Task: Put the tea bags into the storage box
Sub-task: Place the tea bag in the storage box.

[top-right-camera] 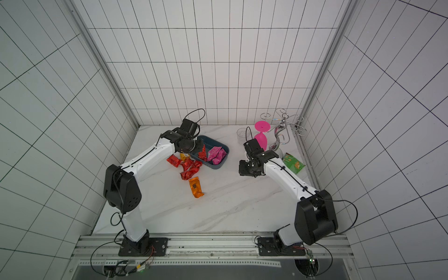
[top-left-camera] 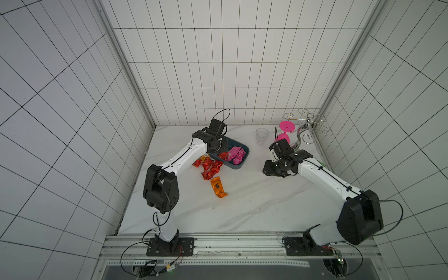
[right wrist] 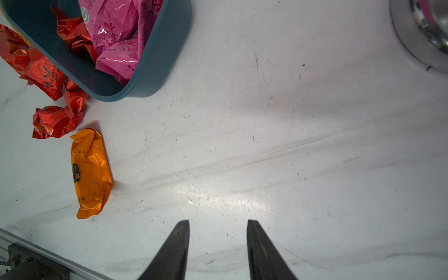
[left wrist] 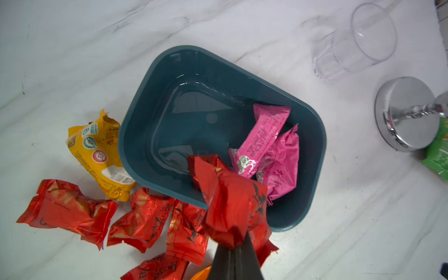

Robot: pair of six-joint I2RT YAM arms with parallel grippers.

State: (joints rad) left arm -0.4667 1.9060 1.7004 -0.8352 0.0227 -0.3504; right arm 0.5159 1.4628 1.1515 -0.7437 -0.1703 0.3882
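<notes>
The storage box [left wrist: 135, 126] is a dark teal tray, seen in both top views [top-left-camera: 238, 165] [top-right-camera: 218, 166]. Two pink tea bags [left wrist: 264, 143] [top-left-camera: 236, 155] lie inside it. My left gripper [left wrist: 238, 242] is shut on a red tea bag [left wrist: 230, 201] [top-right-camera: 202, 154], which hangs over the box's near rim. Several red tea bags [left wrist: 65, 208] [top-left-camera: 209, 167], a yellow one [left wrist: 101, 155] and an orange one [right wrist: 91, 172] [top-left-camera: 218, 186] lie on the table beside the box. My right gripper [right wrist: 218, 223] [top-left-camera: 269, 171] is open and holds nothing, to the right of the box.
A clear plastic cup [top-left-camera: 261, 135] [left wrist: 358, 41] stands to the right of the box, toward the back. A pink goblet [top-left-camera: 284, 133] and a chrome wire rack [top-left-camera: 308, 128] sit at the back right, with a green packet [top-right-camera: 293, 163] near the right wall. Tiled walls close three sides.
</notes>
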